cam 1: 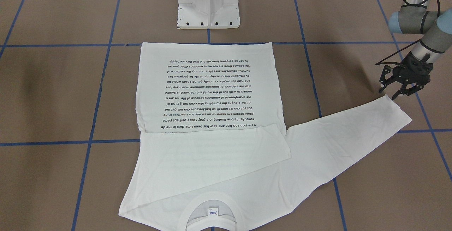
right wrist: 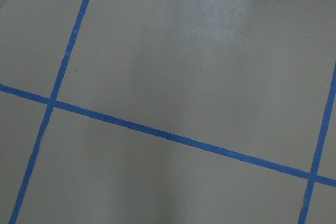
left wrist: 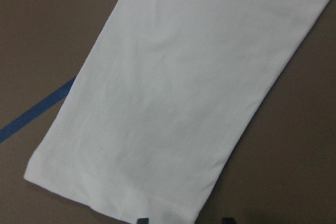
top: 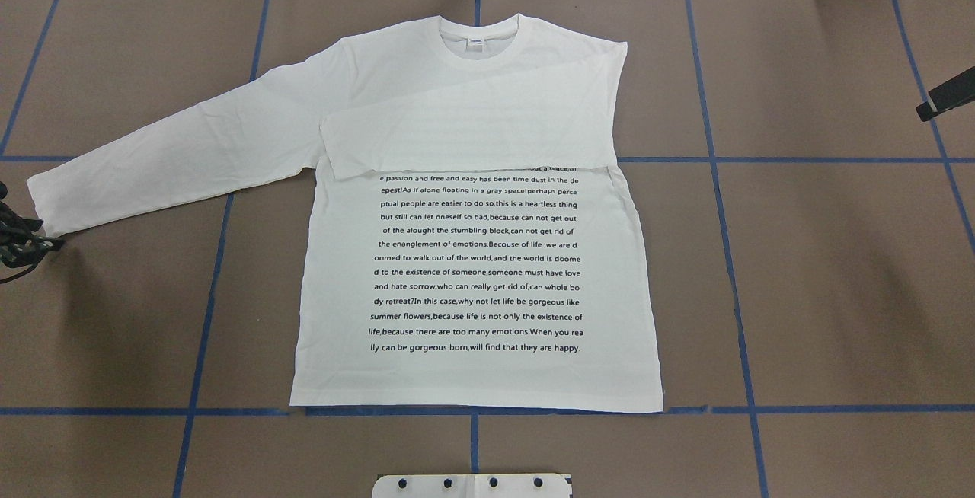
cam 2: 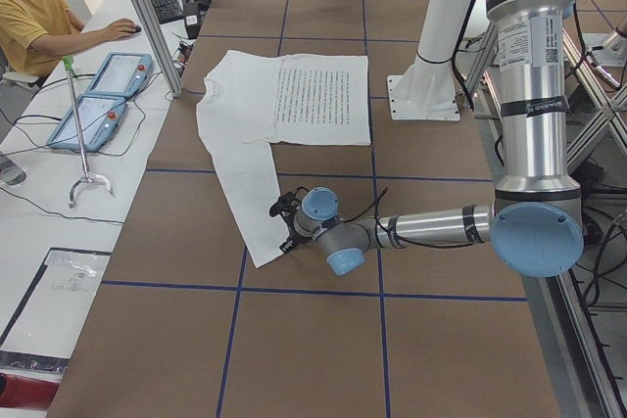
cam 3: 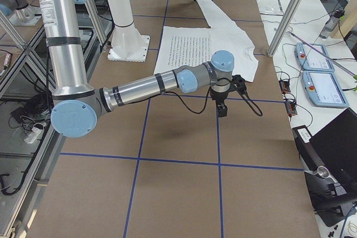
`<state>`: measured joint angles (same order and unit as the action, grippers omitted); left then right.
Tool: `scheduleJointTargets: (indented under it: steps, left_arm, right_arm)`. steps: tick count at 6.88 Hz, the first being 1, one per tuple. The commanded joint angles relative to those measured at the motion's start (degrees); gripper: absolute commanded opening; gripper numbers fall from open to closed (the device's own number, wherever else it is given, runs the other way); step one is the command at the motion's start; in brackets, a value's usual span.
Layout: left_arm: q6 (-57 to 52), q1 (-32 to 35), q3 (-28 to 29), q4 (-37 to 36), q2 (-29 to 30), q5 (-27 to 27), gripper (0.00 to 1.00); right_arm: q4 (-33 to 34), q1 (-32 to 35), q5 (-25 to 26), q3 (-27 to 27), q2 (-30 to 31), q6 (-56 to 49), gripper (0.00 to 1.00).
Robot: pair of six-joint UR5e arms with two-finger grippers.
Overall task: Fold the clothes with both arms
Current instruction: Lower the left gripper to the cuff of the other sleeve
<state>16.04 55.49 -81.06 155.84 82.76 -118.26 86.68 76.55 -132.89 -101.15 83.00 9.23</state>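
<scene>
Front view: left hand (cam 1: pixel 388 94) half open by sleeve cuff (cam 1: pixel 398 110); right hand (cam 3: pixel 222 108) out of view.

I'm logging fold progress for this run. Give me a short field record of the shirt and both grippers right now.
shirt: white T-shirt flat on the table, text side up
folded sleeve: the one on the robot's right, lying across the chest
outstretched sleeve: on the robot's left, not yet folded
left gripper: open, at that sleeve's cuff, holding nothing
right gripper: above bare table, clear of the shirt; wide open
</scene>
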Motion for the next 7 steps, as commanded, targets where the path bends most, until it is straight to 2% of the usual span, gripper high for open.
scheduleJointTargets:
  steps: [1, 2, 4, 6, 7]
  left_arm:
    - [-0.4, -0.2, 0.6, 0.0, 0.5, 0.0, 0.46]
    - [-0.7, -0.2, 0.7, 0.0, 0.6, 0.0, 0.35]
    - [-0.7, -0.2, 0.7, 0.0, 0.6, 0.0, 0.00]
    - [-5.6, 0.2, -0.6, 0.1, 0.4, -0.9, 0.00]
    - [-5.7, 0.8, -2.4, -0.4, 0.6, -3.9, 0.00]
  right_arm:
    - [0.1, 0.0, 0.0, 0.2, 0.0, 0.0, 1.00]
    - [0.1, 0.0, 0.0, 0.1, 0.0, 0.1, 1.00]
    - [0.0, 0.0, 0.0, 0.0, 0.0, 0.0, 1.00]
    - [0.0, 0.0, 0.0, -0.1, 0.0, 0.2, 1.00]
    - [0.0, 0.0, -0.1, -0.1, 0.0, 0.3, 1.00]
